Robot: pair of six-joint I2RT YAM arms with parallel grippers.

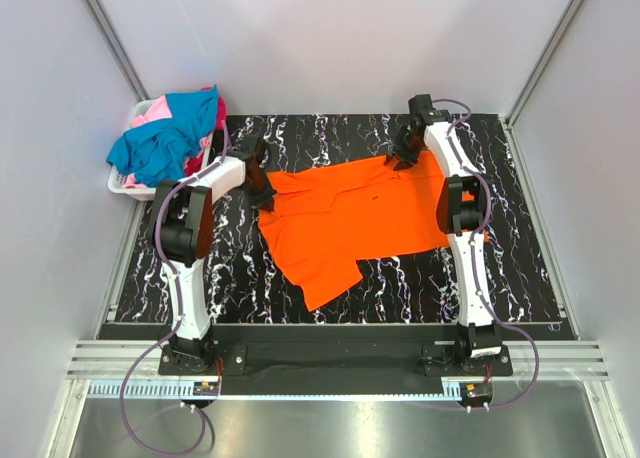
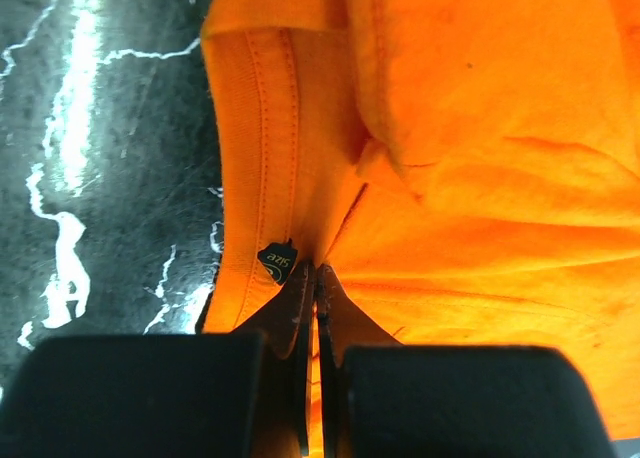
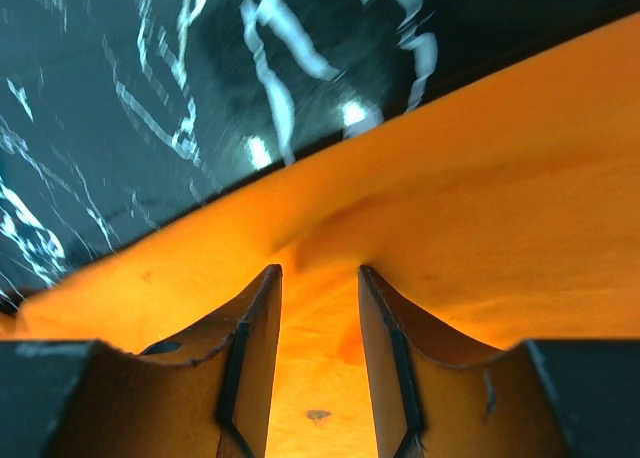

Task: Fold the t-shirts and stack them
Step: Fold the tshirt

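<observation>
Pressed nearly together at the bottom of the left wrist view, the jaws of the left gripper [image 2: 313, 278] pinched a fold of the orange shirt [image 2: 480, 128] by its collar. A small black label [image 2: 276, 261] sat just left of the tips. How much cloth lay between the jaws was hidden by the fingers themselves.

In the right wrist view, the right gripper [image 3: 318, 273] stood with its jaws a narrow gap apart. Orange cloth [image 3: 480, 208] lay under and between them, its edge just ahead of the tips. Whether the fingers [image 3: 255, 328] touched the cloth could not be made out. The marbled table [image 3: 150, 98] beyond was blurred.

Only the overhead camera showed the whole scene. The shirt [image 1: 345, 218] lay spread across the middle of the black table [image 1: 500, 278], one sleeve trailing toward the near edge. The left gripper [image 1: 258, 178] was at its left edge and the right gripper [image 1: 403, 153] at its far right corner, and from above both grippers' jaws could be seen. Part of the shirt's right side was covered by the right arm.

Well left of the left jaws, a white basket [image 1: 120, 183] held a heap of teal [image 1: 170, 138], pink [image 1: 150, 110] and red [image 1: 218, 108] shirts. The heap hid most of the basket.
</observation>
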